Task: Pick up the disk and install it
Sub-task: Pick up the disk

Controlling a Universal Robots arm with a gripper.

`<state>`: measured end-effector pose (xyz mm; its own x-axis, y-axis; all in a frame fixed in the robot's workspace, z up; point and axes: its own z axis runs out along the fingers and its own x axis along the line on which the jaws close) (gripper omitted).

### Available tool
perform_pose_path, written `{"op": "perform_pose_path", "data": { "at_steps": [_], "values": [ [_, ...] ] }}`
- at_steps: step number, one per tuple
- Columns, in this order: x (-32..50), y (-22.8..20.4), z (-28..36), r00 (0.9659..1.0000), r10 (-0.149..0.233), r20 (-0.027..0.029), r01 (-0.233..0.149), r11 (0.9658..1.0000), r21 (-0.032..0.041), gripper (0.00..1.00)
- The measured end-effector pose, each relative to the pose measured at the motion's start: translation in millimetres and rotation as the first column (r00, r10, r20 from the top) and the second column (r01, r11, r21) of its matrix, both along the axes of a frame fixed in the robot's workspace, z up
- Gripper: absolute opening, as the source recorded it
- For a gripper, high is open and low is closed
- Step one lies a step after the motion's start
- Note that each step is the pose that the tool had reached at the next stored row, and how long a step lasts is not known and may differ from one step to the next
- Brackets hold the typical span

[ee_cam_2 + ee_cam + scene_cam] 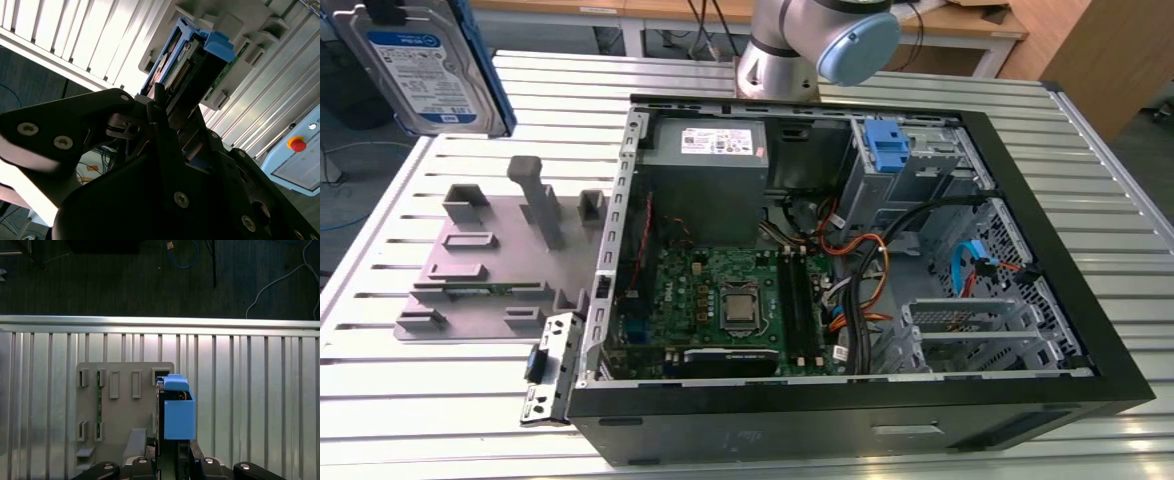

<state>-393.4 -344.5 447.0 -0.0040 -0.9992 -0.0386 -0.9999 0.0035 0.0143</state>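
Note:
The disk point(434, 70) hangs high at the exterior view's far left, silver-grey with a blue-and-white label and blue rails. It is lifted well above the grey fixture plate point(480, 265). My gripper point(172, 457) is shut on the disk point(178, 415), whose blue rail end points away from the wrist over the plate point(125, 405). In the second wrist view the dark fingers point(160, 115) clamp the disk point(185, 65) on both sides. The connector end of the disk faces the camera there.
An open black computer case point(1067, 280) lies on the slatted metal table. It holds a grey power-supply box point(707, 150), a motherboard point(720, 300), cables and a blue bracket point(887, 145) in the drive bay. The arm's base point(781, 55) stands behind the case.

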Motion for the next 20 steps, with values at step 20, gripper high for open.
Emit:
{"op": "perform_pose_path", "data": {
  "at_steps": [20],
  "values": [
    [0.0,0.0,10.9,1.0000,0.000,0.0003,0.000,1.0000,0.0001,0.35]
  ]
}}
